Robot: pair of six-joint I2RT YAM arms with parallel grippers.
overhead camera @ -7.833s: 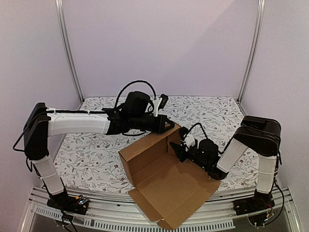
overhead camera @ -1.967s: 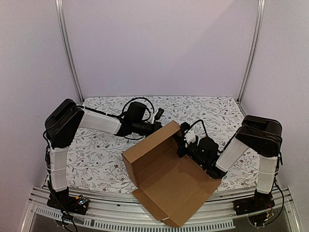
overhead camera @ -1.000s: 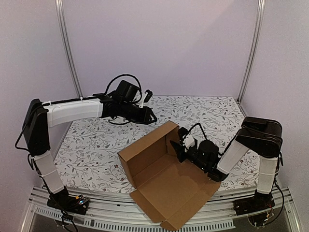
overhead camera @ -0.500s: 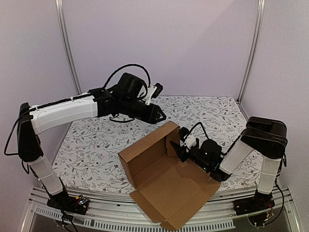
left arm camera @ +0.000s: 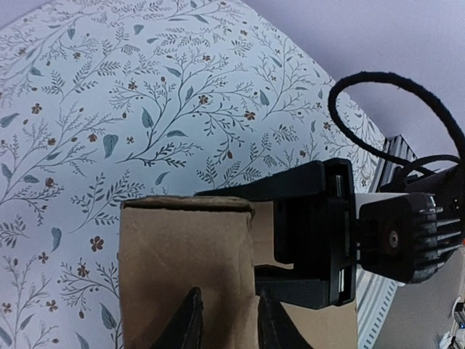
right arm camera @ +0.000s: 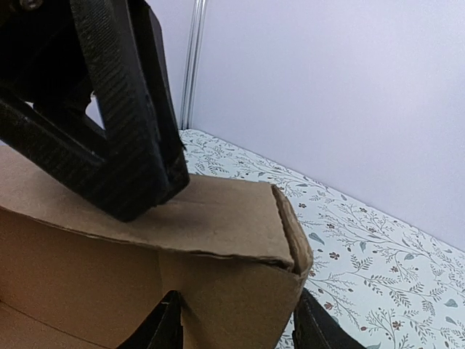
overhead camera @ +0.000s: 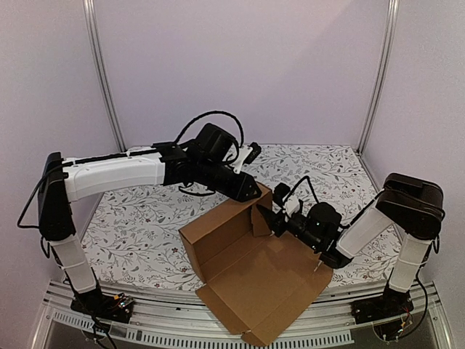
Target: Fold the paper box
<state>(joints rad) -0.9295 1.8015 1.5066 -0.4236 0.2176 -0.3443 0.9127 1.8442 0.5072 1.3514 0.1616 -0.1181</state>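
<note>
The paper box (overhead camera: 247,280) is a brown corrugated sheet lying partly folded at the table's middle. Its back wall stands up and its front flaps lie flat toward the near edge. My left gripper (overhead camera: 252,193) rests on top of the back wall's right corner. In the left wrist view its tips (left arm camera: 227,320) sit a small gap apart over the cardboard (left arm camera: 182,262), holding nothing. My right gripper (overhead camera: 270,218) is at the box's right side. In the right wrist view its jaws (right arm camera: 236,327) stand wide on either side of the cardboard corner (right arm camera: 218,218).
A floral cloth covers the table (overhead camera: 145,225). Metal frame posts (overhead camera: 102,73) rise at the back corners, in front of plain walls. The box's front flap (overhead camera: 254,331) overhangs the rail (overhead camera: 145,320) at the near edge. The two grippers are very close together at the box corner.
My left arm has swung from the back left down onto the top of the box's back wall. My right gripper's jaws have opened wider at the box's right corner.
</note>
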